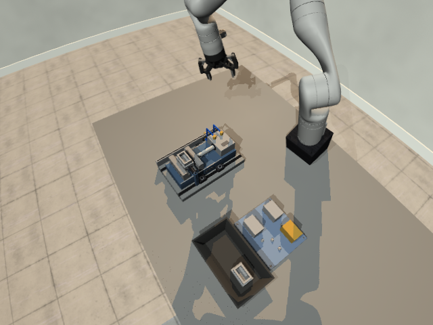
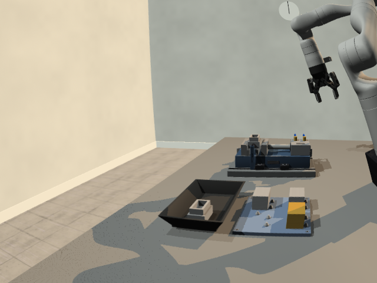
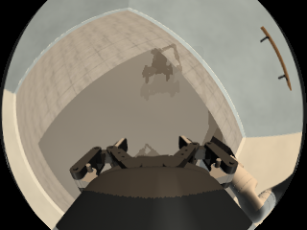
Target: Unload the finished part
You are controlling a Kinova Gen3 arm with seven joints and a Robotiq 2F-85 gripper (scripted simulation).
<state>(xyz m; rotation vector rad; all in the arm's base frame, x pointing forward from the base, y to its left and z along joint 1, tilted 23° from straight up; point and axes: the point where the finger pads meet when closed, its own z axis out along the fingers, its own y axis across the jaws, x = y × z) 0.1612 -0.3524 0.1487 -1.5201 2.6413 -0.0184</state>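
Standing on blue plate (image 1: 270, 256) (image 2: 248, 223): two grey rectangular blocks (image 1: 253, 225) (image 2: 261, 197), orange block (image 1: 291, 231) (image 2: 296, 215) | mounted on wall: round white clock (image 2: 284, 11)

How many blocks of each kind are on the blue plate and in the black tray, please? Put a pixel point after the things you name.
Plain grey blocks on the blue plate (image 1: 256, 244) (image 2: 243, 223): 2 (image 1: 253, 225) (image 2: 261, 198) (image 1: 272, 210) (image 2: 296, 193)
Orange block on the blue plate: 1 (image 1: 291, 231) (image 2: 296, 215)
Pocketed block in the black tray (image 1: 211, 260) (image 2: 194, 224): 1 (image 1: 236, 278) (image 2: 199, 211)
Total: 4

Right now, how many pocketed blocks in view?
2: one in the vise, one in the black outfeed tray, toward its near end.
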